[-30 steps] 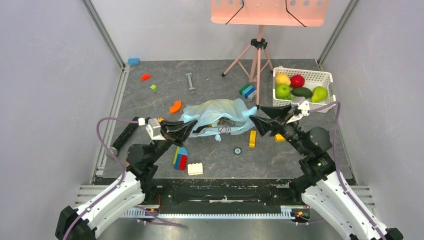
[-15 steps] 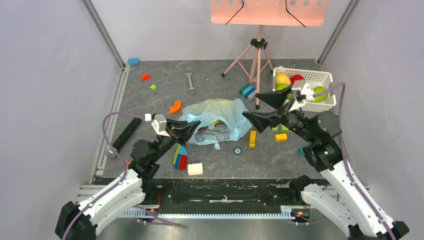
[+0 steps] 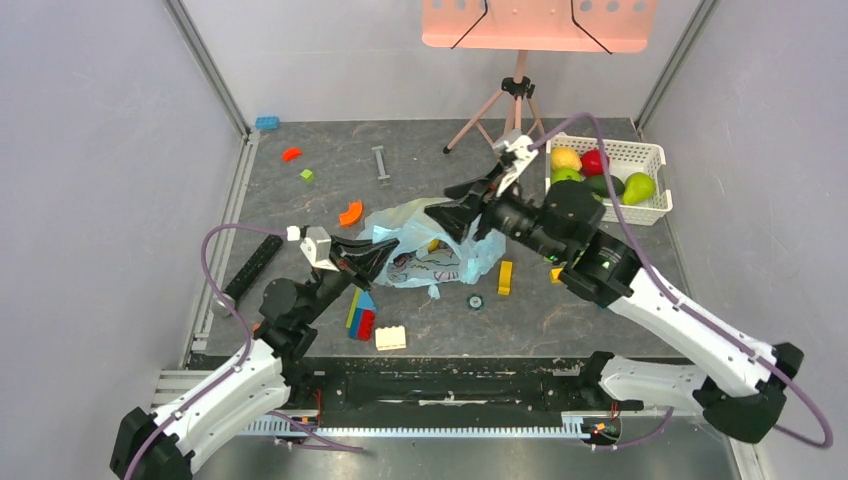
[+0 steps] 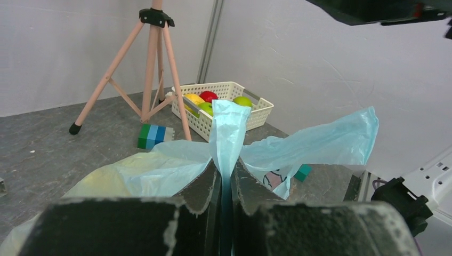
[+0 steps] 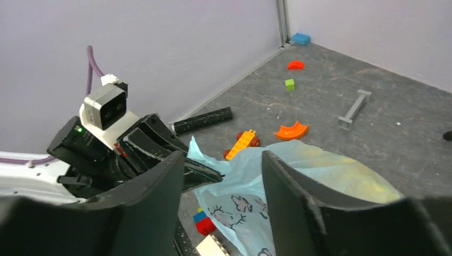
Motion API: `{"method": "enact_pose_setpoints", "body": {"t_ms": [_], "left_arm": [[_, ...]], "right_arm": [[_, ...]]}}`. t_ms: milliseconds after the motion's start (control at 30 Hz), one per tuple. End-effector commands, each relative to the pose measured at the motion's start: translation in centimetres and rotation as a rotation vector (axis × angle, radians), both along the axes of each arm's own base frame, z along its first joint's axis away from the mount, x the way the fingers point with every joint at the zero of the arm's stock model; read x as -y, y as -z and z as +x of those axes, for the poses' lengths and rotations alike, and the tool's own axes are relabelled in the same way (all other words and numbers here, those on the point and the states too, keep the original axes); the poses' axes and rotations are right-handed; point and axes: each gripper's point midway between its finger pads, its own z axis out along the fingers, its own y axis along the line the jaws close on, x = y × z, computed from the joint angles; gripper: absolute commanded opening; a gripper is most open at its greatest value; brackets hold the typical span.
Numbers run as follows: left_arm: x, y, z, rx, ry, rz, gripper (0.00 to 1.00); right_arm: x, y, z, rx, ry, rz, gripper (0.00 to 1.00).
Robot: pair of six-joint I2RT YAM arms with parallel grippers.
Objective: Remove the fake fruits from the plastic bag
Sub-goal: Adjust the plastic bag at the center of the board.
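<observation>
The light-blue plastic bag (image 3: pixel 430 240) with a pink-and-dark cartoon print lies crumpled mid-table. My left gripper (image 3: pixel 383 256) is shut on the bag's near-left edge; in the left wrist view a strip of bag (image 4: pixel 226 133) rises from between its fingers. My right gripper (image 3: pixel 462 205) is open and empty, hovering above the bag's far side; the bag (image 5: pixel 298 181) shows between its fingers (image 5: pixel 149 197). A yellow shape (image 3: pixel 433 245) shows through the bag. Any other fake fruits in the bag are hidden.
A white slotted basket (image 3: pixel 640 152) at the back right holds apples, a pear and an avocado. A pink tripod (image 3: pixel 512 110) stands behind the bag. Several building blocks are scattered around, including stacked ones (image 3: pixel 361 317), a white one (image 3: pixel 390 338) and a yellow one (image 3: pixel 505 276).
My right arm has swung from the bag's right side up and leftward over the bag, staying open. My left gripper has held the bag's edge, and the bag has stayed in about the same place.
</observation>
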Motion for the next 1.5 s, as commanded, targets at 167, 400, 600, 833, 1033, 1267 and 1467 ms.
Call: {"method": "enact_pose_setpoints", "body": {"t_ms": [167, 400, 600, 833, 1033, 1267, 1467], "left_arm": [[-0.9, -2.3, 0.4, -0.013, -0.047, -0.068, 0.14], [-1.0, -2.5, 0.3, -0.008, -0.052, -0.073, 0.12], [-1.1, -2.3, 0.2, -0.006, -0.055, -0.068, 0.11], [-1.3, -2.6, 0.0, 0.008, -0.054, -0.072, 0.10], [-1.6, -2.6, 0.1, 0.003, -0.073, -0.070, 0.10], [-1.8, -2.7, -0.2, -0.008, -0.069, -0.079, 0.09], [-3.1, -2.3, -0.3, -0.032, -0.127, -0.085, 0.08]], "right_arm": [[-3.3, 3.2, -1.3, -0.085, 0.272, -0.221, 0.25], [-4.8, 9.7, -2.9, -0.168, 0.330, -0.414, 0.08], [-4.3, 13.8, -2.2, -0.186, 0.406, -0.521, 0.05], [-3.7, 17.9, -0.2, -0.249, 0.444, -0.584, 0.00], [-3.1, 20.6, 0.6, -0.307, 0.423, -0.580, 0.00], [-0.2, 23.2, 3.7, -0.343, 0.510, -0.584, 0.00], [3.1, 24.0, 5.7, -0.338, 0.630, -0.581, 0.00]]}}
